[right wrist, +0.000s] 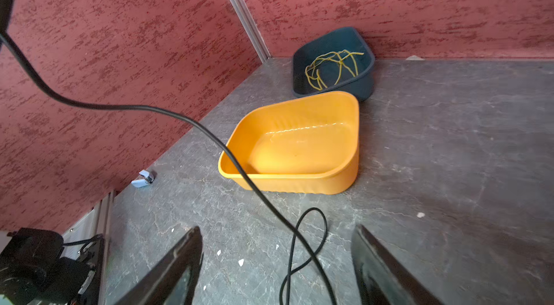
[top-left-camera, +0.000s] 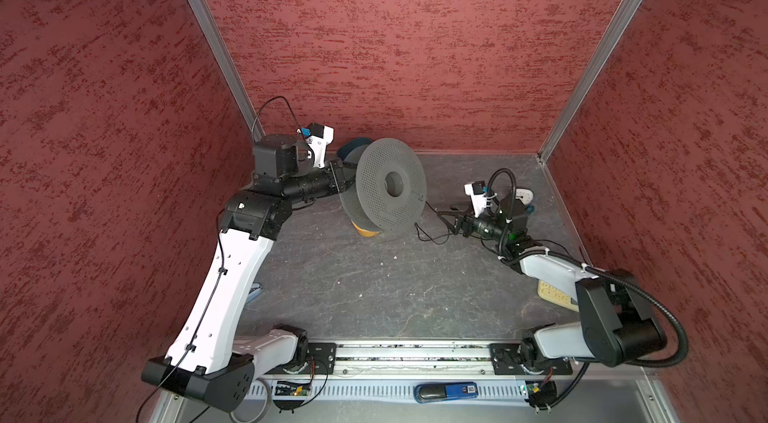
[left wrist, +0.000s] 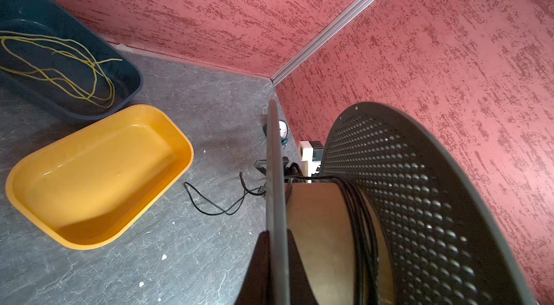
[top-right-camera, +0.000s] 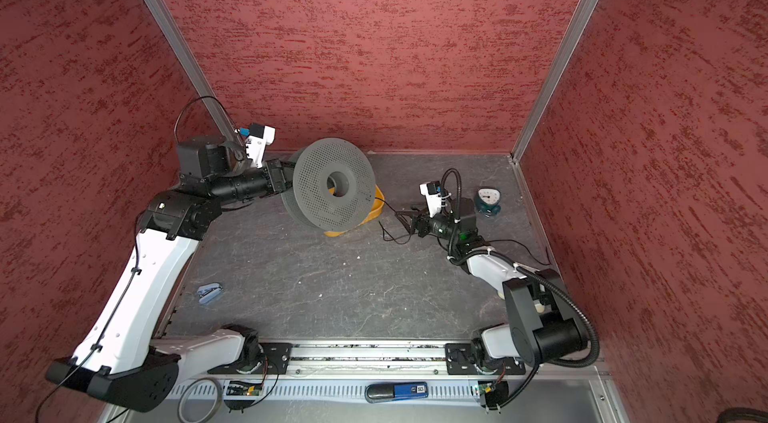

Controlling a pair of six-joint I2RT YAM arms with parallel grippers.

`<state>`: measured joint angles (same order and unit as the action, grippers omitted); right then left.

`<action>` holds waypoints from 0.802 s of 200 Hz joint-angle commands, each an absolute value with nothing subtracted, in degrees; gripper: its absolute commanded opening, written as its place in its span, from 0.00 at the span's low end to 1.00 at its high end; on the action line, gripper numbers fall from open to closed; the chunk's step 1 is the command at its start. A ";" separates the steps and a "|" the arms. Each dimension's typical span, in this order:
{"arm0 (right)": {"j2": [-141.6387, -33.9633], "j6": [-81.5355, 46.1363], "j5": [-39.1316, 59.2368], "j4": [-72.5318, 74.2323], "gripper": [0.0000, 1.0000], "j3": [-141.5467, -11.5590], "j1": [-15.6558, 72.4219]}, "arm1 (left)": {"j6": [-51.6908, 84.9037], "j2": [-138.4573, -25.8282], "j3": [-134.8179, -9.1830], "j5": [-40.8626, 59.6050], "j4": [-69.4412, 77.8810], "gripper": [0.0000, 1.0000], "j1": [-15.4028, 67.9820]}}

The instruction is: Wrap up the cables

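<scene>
Grips 1 flange of spool [top-left-camera: 374,175] with left gripper [left wrist: 277,246] pressed together. Straddles black cable [right wrist: 180,116] with right gripper [right wrist: 277,228] spread; partly wound, slack looped right of yellow tray [right wrist: 287,183]. Could knot that loop if reeled in loose. Far left, dark tray [right wrist: 368,84] holding yellow-green wire [right wrist: 329,69]; far right, clock [top-right-camera: 487,196]; no obstruction.

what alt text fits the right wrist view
A thin black cord arcs across the view and runs down between the fingers of the open right claw, looping on the grey table. Beyond it sits an empty yellow tray, and farther back a dark blue tray holding tangled yellow wire.
</scene>
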<state>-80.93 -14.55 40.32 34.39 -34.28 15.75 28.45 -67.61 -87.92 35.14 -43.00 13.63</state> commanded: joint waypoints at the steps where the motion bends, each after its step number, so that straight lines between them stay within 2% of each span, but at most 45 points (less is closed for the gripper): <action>1: -81.12 -10.77 41.82 39.37 0.78 -36.28 18.19 | 28.63 -66.81 -90.18 38.06 -40.52 0.00 13.97; 46: -82.96 -7.14 39.23 39.41 0.76 -38.45 20.46 | 28.93 -66.81 -90.04 39.26 -40.51 0.00 14.01; 96: -91.81 -5.94 41.40 40.23 0.69 -43.41 21.34 | 28.83 -67.46 -90.04 41.52 -41.02 0.00 13.18; 124: -93.84 -6.58 41.35 41.54 0.49 -43.74 22.44 | 29.00 -67.59 -90.16 41.37 -40.87 0.00 12.75; 142: -94.05 -7.13 40.38 43.16 0.39 -42.60 23.19 | 29.09 -67.84 -90.39 41.82 -40.87 0.00 12.40; 160: -94.33 -8.02 39.57 44.62 0.24 -41.50 23.60 | 29.00 -68.01 -90.27 42.34 -40.80 0.00 11.67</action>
<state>-93.89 -8.08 40.23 39.79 -42.26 22.63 28.47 -67.75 -87.96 39.51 -43.72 12.62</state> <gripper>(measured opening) 0.313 0.092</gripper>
